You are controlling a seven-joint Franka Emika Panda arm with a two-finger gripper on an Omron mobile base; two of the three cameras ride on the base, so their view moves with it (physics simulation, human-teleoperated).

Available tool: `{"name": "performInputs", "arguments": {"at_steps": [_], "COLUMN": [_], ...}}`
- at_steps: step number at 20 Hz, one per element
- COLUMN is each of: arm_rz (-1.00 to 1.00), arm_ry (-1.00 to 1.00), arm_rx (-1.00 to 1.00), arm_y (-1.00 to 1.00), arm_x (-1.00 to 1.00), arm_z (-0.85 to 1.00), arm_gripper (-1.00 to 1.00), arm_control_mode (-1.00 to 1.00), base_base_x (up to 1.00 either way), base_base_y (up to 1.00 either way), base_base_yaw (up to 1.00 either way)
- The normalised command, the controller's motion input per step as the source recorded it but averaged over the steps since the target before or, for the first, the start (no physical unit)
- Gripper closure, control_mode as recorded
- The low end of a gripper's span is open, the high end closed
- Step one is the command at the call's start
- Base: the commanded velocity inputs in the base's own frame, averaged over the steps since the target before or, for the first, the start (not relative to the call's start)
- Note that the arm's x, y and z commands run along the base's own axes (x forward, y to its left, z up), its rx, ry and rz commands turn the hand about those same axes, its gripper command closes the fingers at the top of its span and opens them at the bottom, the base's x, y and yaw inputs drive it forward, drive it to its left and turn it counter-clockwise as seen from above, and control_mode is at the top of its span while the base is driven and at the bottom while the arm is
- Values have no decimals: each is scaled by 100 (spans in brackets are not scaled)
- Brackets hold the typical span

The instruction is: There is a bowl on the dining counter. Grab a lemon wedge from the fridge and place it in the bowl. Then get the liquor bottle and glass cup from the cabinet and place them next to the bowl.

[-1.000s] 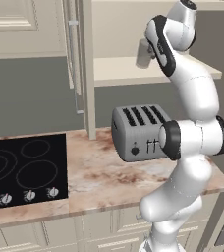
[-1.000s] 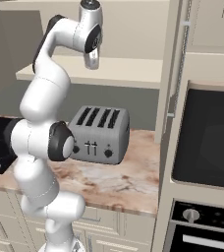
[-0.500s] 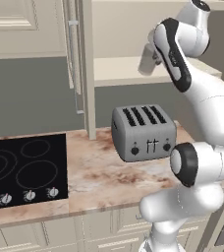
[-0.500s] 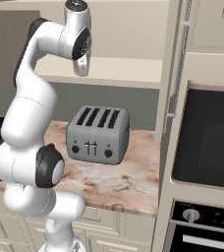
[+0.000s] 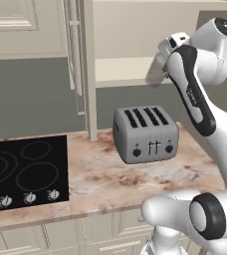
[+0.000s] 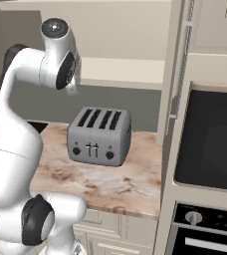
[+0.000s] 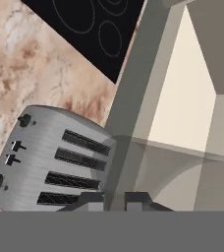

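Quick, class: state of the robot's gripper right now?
Gripper: shut on the glass cup, lifted off the cabinet shelf above the toaster.

The light is soft and even, and nothing looks too bright or too dark. The toaster (image 5: 145, 134) drops a faint soft shadow on the marbled worktop (image 5: 115, 179) toward 6 o'clock, and in the hand view the see-through glass cup in the gripper shows grey across the cream shelf (image 7: 182, 123) from 6 to 3 o'clock. All the pictures are a little fuzzy, the stone pattern looks smeared, and there is no glare, though the black cooktop (image 5: 21, 172) shows only thin pale rings and no shine.
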Motion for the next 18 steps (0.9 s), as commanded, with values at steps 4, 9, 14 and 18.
{"name": "performInputs", "arguments": {"at_steps": [4, 9, 14, 18], "arm_rz": [0, -6, -11, -10], "arm_ry": [0, -6, -6, 0], "arm_rx": [-2, 0, 0, 0], "arm_y": [6, 0, 0, -1], "arm_x": [-30, -92, -98, -80], "arm_z": [-2, 0, 0, 0], "arm_gripper": [100, 100, 100, 100], "arm_control_mode": [-100, -100, -100, -100], "base_base_x": [0, 0, 0, 0], "base_base_y": [0, 0, 0, 0], "base_base_yaw": [0, 0, 0, 0]}}
